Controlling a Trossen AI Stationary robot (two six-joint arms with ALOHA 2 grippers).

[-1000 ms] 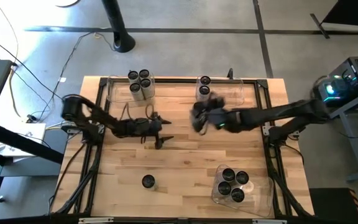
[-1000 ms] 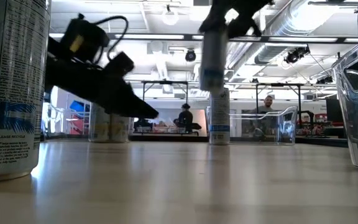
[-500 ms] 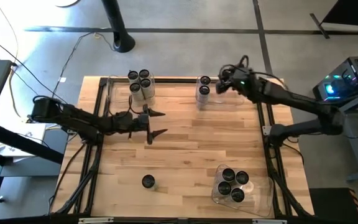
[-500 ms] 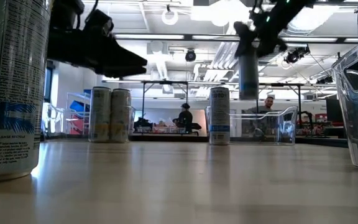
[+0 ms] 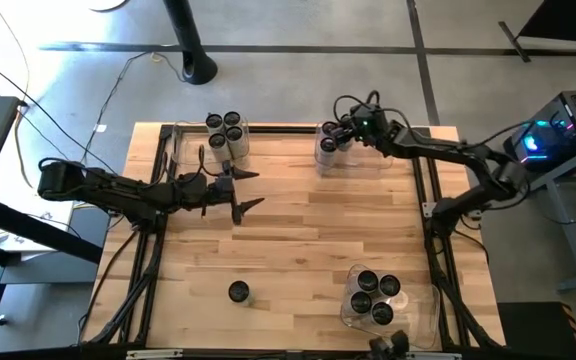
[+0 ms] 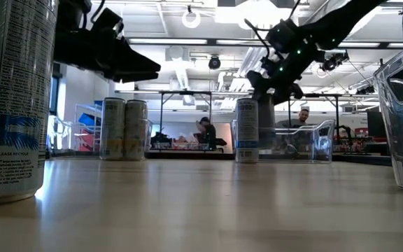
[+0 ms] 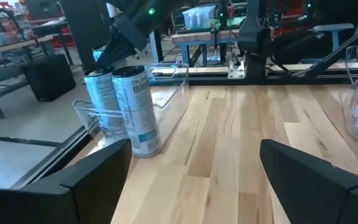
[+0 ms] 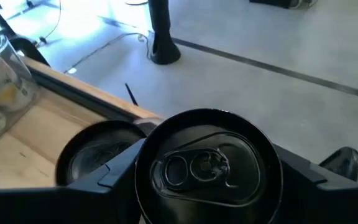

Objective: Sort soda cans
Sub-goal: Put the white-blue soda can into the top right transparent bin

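My right gripper point(image 5: 344, 134) is at the table's far edge, shut on a soda can point(image 8: 207, 165) with a dark top and black rim. It holds the can beside two cans point(image 5: 328, 140) that stand in the clear far-right bin point(image 5: 396, 150). In the low view the held can point(image 6: 266, 122) shows just right of a standing one point(image 6: 247, 129). My left gripper point(image 5: 253, 190) hovers open over the table's left middle with nothing between its fingers. A lone can point(image 5: 238, 291) stands on the wood near the front. My right gripper pinches the can's upper side wall point(image 8: 140, 183), just under the rim, between its two fingers, one on each side. The fingers slant down at it from the table's right side. The can is upright; whether its base rests on the bin floor I cannot tell.
Several cans point(image 5: 225, 135) stand in the clear far-left bin point(image 5: 190, 150). Several more point(image 5: 373, 293) fill a clear bin point(image 5: 413, 315) at the near right corner. A black frame rail point(image 5: 288, 128) runs along the far edge. Bare wood lies across the middle.
My right gripper has carried its can from over the table's middle to the far edge, then down beside the two cans in the far-right bin; the can stays upright. My left gripper has risen and drawn back toward the table's left edge, still open.
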